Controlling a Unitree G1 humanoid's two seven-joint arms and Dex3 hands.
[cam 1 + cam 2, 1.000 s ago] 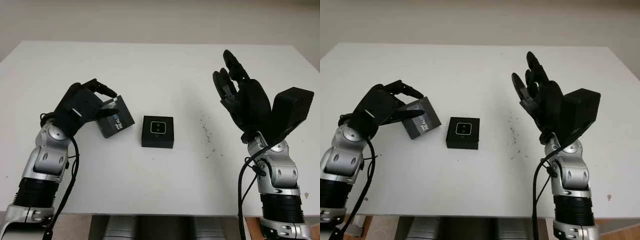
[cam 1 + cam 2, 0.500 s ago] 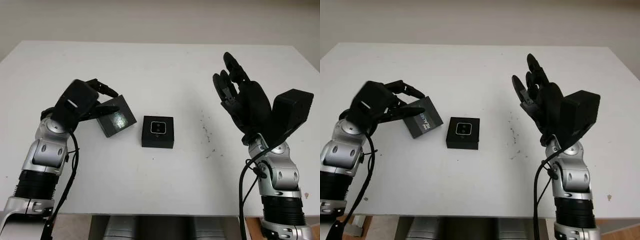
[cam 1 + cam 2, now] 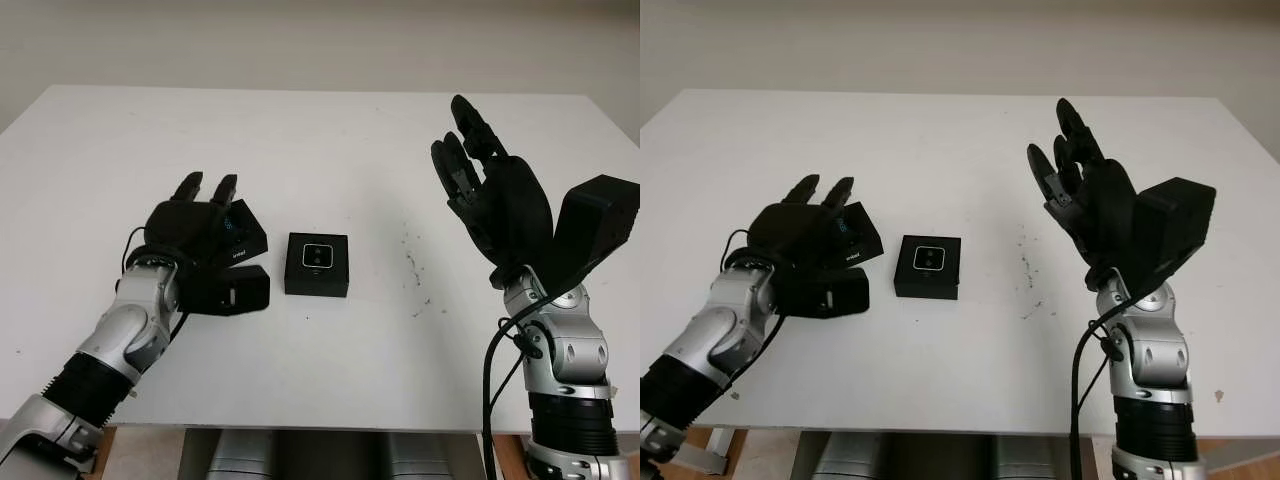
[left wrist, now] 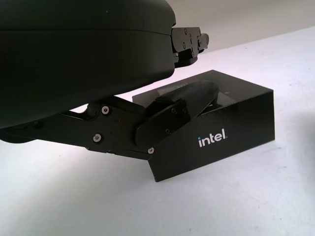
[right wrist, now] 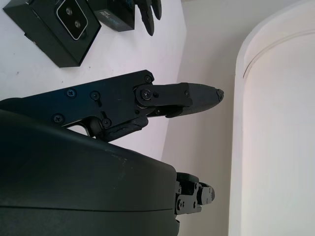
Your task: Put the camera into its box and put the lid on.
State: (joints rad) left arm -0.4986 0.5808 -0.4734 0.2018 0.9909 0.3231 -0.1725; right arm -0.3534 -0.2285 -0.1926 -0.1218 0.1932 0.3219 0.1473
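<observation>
The small black box [image 3: 316,266] stands open at the table's middle, and the camera [image 3: 317,255] lies inside it, its white-rimmed face up. Just left of the box is the black lid [image 3: 246,237] with "intel" print, tilted, one edge on the table. My left hand [image 3: 200,215] covers the lid palm down and is open. In the left wrist view one finger [image 4: 189,96] lies across the top of the lid [image 4: 216,132]. My right hand [image 3: 485,185] is held up open above the table's right side, well away from the box [image 5: 49,29].
The white table [image 3: 320,140] reaches to a pale wall at the back. A few dark specks [image 3: 415,265] mark the surface to the right of the box. The left wrist's black camera block [image 3: 235,290] hangs just in front of the lid.
My left hand has rolled over from gripping the lid side-on to palm down on top of it, and the forearm has swung lower. The lid turned with it. The right hand barely moved.
</observation>
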